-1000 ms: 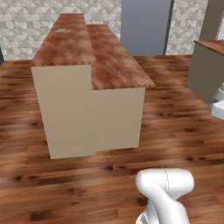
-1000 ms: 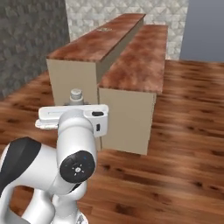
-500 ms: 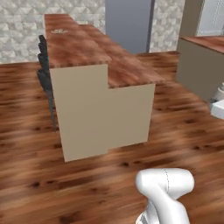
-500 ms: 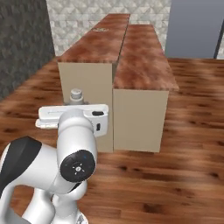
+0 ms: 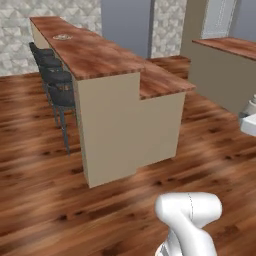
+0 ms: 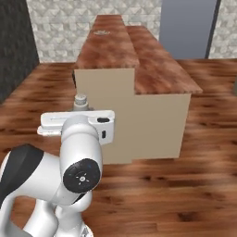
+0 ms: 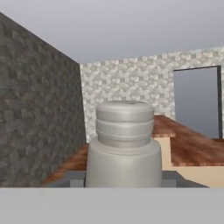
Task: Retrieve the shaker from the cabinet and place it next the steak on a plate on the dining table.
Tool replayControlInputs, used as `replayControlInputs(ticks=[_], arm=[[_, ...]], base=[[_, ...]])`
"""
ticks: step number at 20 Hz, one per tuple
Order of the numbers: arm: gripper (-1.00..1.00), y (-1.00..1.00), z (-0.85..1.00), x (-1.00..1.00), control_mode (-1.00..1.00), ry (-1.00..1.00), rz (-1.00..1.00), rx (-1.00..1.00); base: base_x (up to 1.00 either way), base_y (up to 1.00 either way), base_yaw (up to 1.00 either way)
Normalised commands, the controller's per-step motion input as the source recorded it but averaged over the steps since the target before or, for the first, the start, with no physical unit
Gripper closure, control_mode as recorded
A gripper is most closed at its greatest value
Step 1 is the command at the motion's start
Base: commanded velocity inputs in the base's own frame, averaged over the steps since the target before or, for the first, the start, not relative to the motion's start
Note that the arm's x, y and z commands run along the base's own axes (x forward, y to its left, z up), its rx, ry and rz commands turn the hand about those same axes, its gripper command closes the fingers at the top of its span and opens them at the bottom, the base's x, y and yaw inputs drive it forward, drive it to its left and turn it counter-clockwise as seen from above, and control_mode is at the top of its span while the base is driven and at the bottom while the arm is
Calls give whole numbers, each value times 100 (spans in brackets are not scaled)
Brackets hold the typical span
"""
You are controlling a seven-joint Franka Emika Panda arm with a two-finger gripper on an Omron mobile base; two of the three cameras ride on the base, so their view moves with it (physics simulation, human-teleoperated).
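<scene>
My gripper (image 7: 124, 180) is shut on the shaker (image 7: 124, 144), a pale grey cylinder with a ribbed cap that stands upright between the fingers. In the right base view the shaker (image 6: 81, 100) pokes up just above my white hand, in front of the dining table's beige end. The dining table (image 5: 95, 56) stretches away from me with its reddish-brown top (image 6: 109, 46). The plate (image 5: 62, 36) lies far back on the top, also small and distant in the right base view (image 6: 100, 32); the steak is too small to make out. The cabinet is out of view.
Black stools (image 5: 56, 82) line the table's left side. A lower counter section (image 5: 162, 80) joins the table's right side. Another counter (image 5: 225, 62) stands at the right, a grey door panel (image 6: 187, 28) behind. Wooden floor lies between me and the table.
The whole picture has shifted as the base drove: the table's end now stands more at an angle in the left base view and the stools are in fuller view. The shaker stays in my gripper.
</scene>
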Motion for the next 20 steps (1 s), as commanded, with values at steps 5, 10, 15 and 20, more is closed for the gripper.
replayControlInputs(ticks=[5, 10, 15, 20], arm=[[100, 0, 0, 0, 100, 0, 0, 0], [100, 0, 0, 0, 100, 0, 0, 0], [100, 0, 0, 0, 100, 0, 0, 0], [100, 0, 0, 0, 100, 0, 0, 0]], base=[[27, 100, -31], [28, 100, -31], [30, 100, -30], [30, 100, -31]])
